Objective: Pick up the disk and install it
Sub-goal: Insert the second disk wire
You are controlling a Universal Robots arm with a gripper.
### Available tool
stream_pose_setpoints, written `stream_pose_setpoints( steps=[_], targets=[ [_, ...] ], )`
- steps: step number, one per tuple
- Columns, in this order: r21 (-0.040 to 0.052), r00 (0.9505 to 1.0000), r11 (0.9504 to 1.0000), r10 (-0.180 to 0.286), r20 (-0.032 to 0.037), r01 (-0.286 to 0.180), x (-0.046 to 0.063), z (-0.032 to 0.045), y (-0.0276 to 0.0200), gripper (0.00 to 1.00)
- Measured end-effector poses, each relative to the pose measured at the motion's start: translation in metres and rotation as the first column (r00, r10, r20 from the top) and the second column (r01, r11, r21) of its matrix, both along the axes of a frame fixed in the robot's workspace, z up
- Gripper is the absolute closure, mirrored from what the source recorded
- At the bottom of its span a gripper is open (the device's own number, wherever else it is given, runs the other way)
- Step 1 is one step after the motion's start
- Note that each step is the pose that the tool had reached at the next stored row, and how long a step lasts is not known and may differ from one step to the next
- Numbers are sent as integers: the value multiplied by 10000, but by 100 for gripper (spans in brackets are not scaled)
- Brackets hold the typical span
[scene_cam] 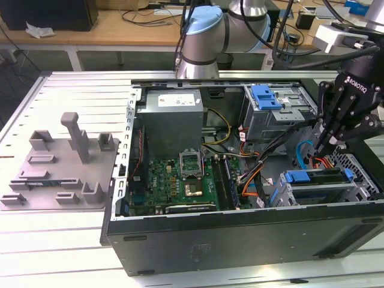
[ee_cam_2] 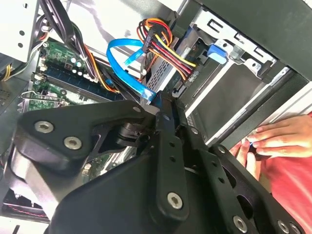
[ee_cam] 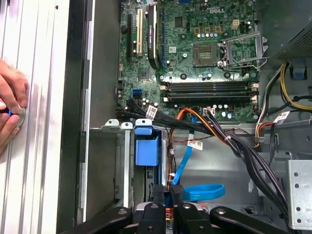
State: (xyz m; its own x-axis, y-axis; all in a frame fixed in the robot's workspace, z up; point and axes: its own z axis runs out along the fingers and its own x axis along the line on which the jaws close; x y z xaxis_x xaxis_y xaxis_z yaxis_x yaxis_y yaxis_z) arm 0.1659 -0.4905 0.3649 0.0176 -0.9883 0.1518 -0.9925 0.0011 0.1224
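The disk [scene_cam: 319,179] sits on edge in the lower drive bay at the exterior view's right of the open computer case [scene_cam: 240,240], with blue carrier parts at both ends. Its blue carrier tab [ee_cam: 146,146] shows in the first wrist view at the mouth of the bay. My gripper [scene_cam: 324,150] hangs just above the disk, fingers [ee_cam: 159,195] shut together with nothing between them. In the second wrist view the gripper [ee_cam_2: 166,108] points at the bay beside a blue flat cable [ee_cam_2: 127,57].
A person's hand [ee_cam: 9,105] rests on the table outside the case wall, and the hand [ee_cam_2: 278,139] also appears with a red sleeve. Cable bundles [ee_cam: 234,141] cross beside the bay. The motherboard [scene_cam: 180,180], power supply [scene_cam: 173,120] and upper bay [scene_cam: 279,111] fill the case. A grey fixture [scene_cam: 63,165] stands outside.
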Motion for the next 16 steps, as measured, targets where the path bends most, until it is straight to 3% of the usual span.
stream_pose_setpoints(
  steps=[10, 13, 16],
  targets=[
    [1, 10000, 10000, -43, 0, 43, -1, 0, -1, 84],
    [92, 10000, 9999, -45, 75, 44, -3, 23, -11, 84],
    [189, 9998, 9998, -45, 206, 41, -9, 54, -63, 84]
  ],
)
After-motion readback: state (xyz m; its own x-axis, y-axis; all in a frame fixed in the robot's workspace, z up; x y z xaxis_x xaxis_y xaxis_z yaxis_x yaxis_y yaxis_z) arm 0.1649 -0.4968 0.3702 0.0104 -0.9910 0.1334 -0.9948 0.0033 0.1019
